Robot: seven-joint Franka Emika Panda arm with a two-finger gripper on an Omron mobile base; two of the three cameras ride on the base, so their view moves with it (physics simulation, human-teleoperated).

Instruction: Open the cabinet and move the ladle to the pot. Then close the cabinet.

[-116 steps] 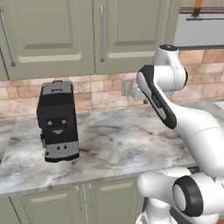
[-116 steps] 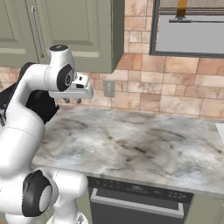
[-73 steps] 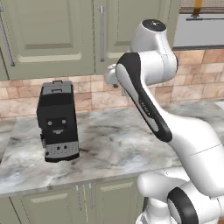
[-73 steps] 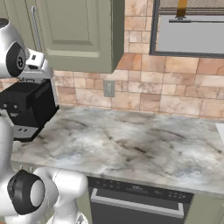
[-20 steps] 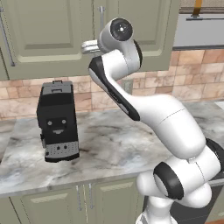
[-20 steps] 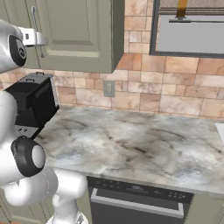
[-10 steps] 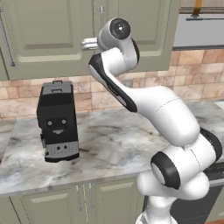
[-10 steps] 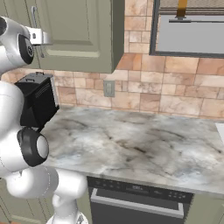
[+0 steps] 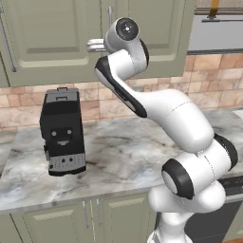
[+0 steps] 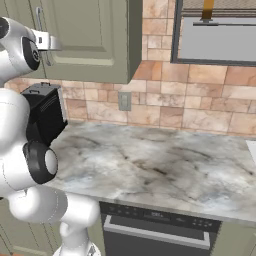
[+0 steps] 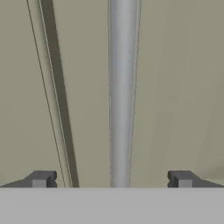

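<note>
1. Hand view puts the cabinet (image 11: 175, 87) door's silver handle (image 11: 123, 92) centred between your gripper (image 11: 111, 179) tips, ready to pull.
2. Your pincer stands wide, holding nothing.
3. Below, the coffee machine (image 9: 61, 130) sits near the counter (image 9: 123, 156) left edge.

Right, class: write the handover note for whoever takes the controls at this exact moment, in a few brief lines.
Claw: open, holding nothing, raised in front of the cabinet door; in the hand view the handle stands between the fingers, not yet gripped.
Cabinet: shut.
Ladle and pot: cannot be placed from these pictures.
Also there: a coffee machine on the counter.
Done: the claw is lined up on the handle.
Left: grip the handle, pull the door open, move the ladle to the pot, close the cabinet.
</note>
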